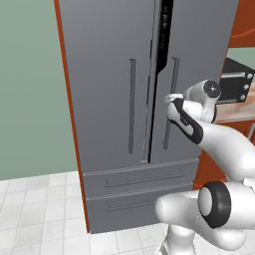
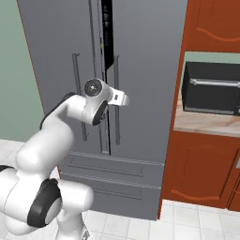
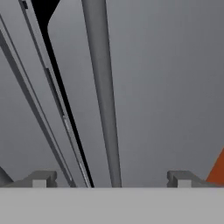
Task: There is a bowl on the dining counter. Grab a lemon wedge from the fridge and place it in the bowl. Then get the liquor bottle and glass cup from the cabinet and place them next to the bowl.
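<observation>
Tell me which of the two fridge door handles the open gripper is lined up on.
The right door handle: the gripper straddles it, beside the ajar seam; the left door handle stands clear.

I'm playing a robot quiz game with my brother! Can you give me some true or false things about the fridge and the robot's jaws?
1. The fridge's right door is a little open, with a dark gap beside it. True.
2. The jaws are squeezed shut on the handle. False: they stand wide open, with the right door handle between them, not yet gripped.
3. A microwave sits on the counter to the right of the fridge. True.
4. The fridge drawers at the bottom are pulled out. False: both look closed.
5. The gripper is holding a lemon wedge. False: it holds nothing.
</observation>
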